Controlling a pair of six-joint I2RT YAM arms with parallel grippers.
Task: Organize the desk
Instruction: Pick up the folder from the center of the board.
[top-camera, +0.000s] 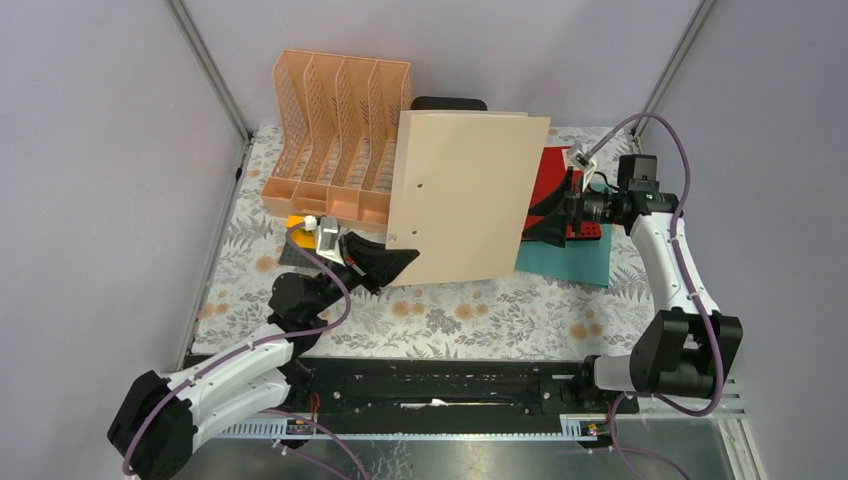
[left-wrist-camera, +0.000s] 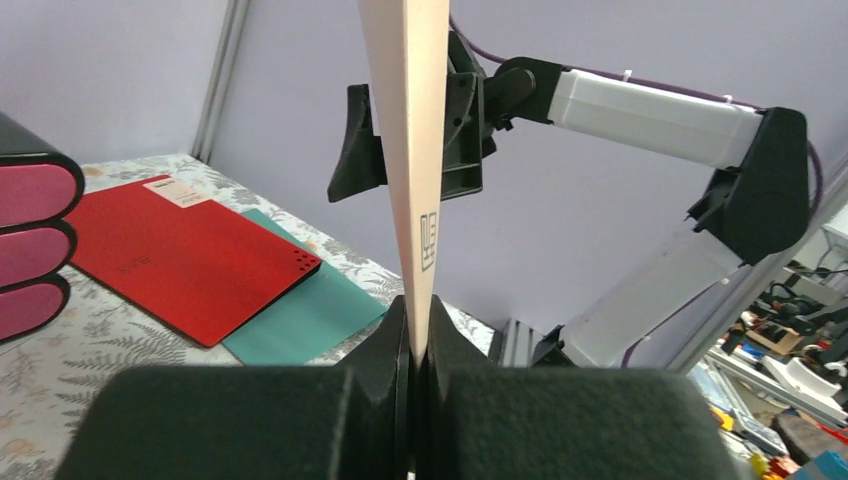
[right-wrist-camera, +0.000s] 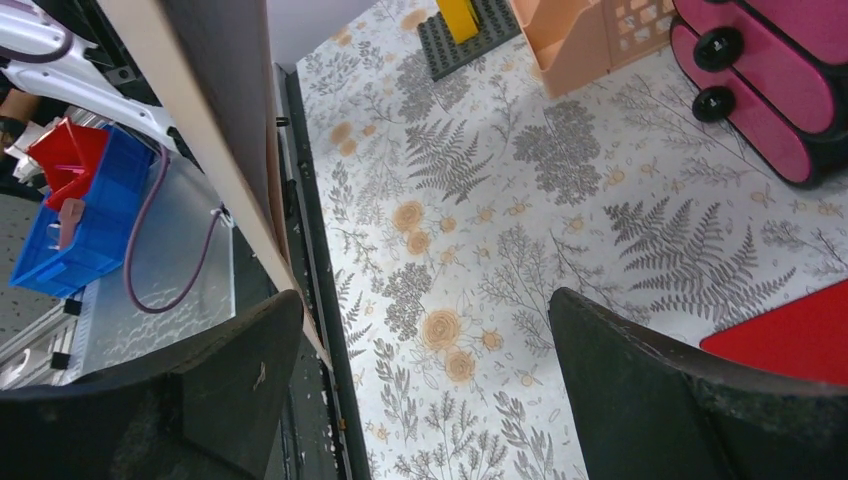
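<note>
Left jaws clamped on beige folder (top-camera: 465, 195) corner, right jaws wide astride opposite edge

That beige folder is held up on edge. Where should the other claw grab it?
Its free right edge, coming from the right. The beige folder stands nearly upright, a thin flat sheet; the left claw pinches its lower left corner, and the open right claw straddles the opposite edge.

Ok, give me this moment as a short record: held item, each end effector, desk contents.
held item: tan folder, upright above the desk
left end effector: shut on the folder's corner
right end effector: open, straddling the folder's edge
on desk: red folder atop teal folder, orange file rack, pink drawer box
</note>
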